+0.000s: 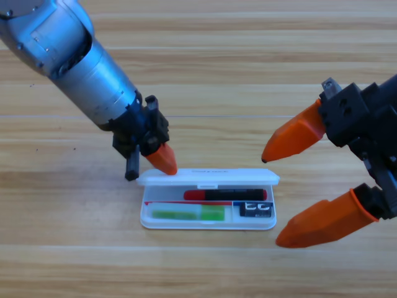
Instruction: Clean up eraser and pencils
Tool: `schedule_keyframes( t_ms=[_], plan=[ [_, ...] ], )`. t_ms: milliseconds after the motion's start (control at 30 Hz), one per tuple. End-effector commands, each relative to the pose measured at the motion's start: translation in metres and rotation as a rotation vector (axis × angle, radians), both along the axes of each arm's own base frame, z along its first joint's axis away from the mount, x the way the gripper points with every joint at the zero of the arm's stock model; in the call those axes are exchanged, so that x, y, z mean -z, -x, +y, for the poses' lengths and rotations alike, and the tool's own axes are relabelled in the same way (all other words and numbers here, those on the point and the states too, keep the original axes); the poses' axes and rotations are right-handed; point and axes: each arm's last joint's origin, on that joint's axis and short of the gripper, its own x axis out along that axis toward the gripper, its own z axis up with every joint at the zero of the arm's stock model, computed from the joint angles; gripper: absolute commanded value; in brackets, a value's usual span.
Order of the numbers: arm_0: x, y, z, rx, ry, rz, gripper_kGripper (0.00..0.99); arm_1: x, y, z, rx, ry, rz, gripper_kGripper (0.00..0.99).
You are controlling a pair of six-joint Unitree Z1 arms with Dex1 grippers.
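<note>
Eraser sitting in the case, tucked in the lower right compartment, dark block with whitish marks on top that look like lettering but can't be read. Just left of it in the same lower row, green pencil lying flat, long axis left to right, paler whitish section in the middle-left. Above both, black pencil also lying flat along the upper row, red end pointing left, black body running right to about above the eraser. All three inside, none sticking out over the rim.

Case itself white, shallow, rounded corners, lid hinged up along the far edge and standing partway open. Faint print on the lid's edge, too small to make out, so no brand to report. Resting on the wooden table, about centre-low in the view.

Left gripper coming down from the upper left, orange tip touching or just at the lid's left far corner. Only one orange jaw showing, the two closed together.

Right gripper waiting at the right edge, jaws spread wide apart, one tip near the lid's right end, the other just off the case's lower right corner, nothing between them.
</note>
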Motion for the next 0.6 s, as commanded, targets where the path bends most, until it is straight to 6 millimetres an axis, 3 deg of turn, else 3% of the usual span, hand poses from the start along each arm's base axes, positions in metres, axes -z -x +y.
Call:
schedule_keyframes(
  t_ms=[33, 600],
  plan=[
    [0.021, 0.007, -0.006, 0.039, -0.022, 0.031, 0.000, 0.016, -0.004, 0.006, -0.002, 0.026, 0.029, 0.943],
    [0.048, 0.010, -0.014, 0.080, -0.021, 0.022, 0.000, 0.019, -0.006, 0.009, -0.003, 0.035, 0.037, 0.943]
  ],
)
